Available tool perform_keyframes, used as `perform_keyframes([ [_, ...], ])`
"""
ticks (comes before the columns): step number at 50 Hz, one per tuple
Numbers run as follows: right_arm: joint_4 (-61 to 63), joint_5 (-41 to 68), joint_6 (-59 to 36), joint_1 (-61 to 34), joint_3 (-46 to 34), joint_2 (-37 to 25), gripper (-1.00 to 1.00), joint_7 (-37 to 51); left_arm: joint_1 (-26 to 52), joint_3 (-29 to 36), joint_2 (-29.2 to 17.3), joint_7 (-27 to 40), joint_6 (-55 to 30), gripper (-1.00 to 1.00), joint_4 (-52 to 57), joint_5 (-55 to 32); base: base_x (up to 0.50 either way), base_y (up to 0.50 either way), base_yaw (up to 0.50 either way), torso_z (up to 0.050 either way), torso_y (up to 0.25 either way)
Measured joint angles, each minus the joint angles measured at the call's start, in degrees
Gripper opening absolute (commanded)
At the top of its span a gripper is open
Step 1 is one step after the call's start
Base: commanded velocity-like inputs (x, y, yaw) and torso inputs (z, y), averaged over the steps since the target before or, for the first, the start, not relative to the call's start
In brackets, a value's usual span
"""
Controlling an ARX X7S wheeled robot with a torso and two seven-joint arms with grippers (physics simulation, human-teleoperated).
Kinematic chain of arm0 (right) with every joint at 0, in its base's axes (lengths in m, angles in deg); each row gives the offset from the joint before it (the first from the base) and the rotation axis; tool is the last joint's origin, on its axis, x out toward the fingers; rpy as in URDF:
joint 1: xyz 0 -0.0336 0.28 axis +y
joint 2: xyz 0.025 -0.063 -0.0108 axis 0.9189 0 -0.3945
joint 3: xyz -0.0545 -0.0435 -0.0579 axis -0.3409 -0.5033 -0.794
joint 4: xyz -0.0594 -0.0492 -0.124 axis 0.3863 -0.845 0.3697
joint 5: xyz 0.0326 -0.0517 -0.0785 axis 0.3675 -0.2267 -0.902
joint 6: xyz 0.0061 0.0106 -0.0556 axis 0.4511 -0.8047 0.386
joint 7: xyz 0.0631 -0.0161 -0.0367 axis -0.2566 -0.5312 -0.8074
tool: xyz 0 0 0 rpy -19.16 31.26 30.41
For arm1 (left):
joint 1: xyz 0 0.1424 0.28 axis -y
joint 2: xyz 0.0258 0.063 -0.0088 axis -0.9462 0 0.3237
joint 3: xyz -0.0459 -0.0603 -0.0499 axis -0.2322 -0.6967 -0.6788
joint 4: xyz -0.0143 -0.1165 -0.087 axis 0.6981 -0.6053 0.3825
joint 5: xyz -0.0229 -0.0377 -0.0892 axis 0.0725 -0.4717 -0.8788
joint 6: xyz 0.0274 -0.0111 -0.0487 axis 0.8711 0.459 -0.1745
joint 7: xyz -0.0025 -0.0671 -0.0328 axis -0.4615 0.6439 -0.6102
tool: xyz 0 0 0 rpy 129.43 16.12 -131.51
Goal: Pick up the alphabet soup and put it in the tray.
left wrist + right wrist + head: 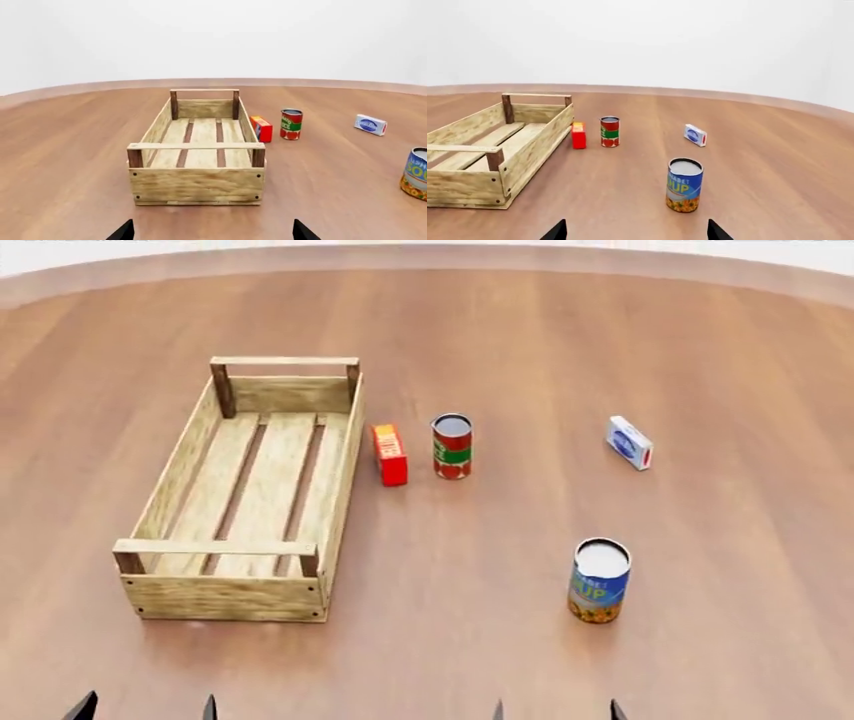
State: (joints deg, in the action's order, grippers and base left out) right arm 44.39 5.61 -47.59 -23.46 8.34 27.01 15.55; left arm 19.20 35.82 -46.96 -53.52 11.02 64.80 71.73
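The alphabet soup (598,582), a can with a blue label, orange lower band and pale top, stands upright on the wooden table at the right front; it also shows in the right wrist view (684,185) and partly in the left wrist view (416,173). The tray (191,597), a long light-wood slatted crate, lies at the left, empty; it also shows in the left wrist view (197,184) and the right wrist view (467,186). My left gripper (144,707) is open near the front edge, short of the tray. My right gripper (557,710) is open, just short of the soup.
A small red box (388,454) lies beside the tray's right wall. A red-and-green can (451,446) stands just right of it. A small white-and-blue box (630,443) lies farther right. The round table's far edge (427,252) curves across the back.
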Motion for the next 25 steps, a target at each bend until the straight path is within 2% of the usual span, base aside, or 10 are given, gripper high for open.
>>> perform_keyframes([
  [25,-0.1,1.7,0.4,-0.3,-2.4,-1.9,1.00,1.9,0.3,2.4,-2.0,2.2,0.2,1.00,-0.3,-1.7,0.42,0.39,0.00,0.000,0.000],
])
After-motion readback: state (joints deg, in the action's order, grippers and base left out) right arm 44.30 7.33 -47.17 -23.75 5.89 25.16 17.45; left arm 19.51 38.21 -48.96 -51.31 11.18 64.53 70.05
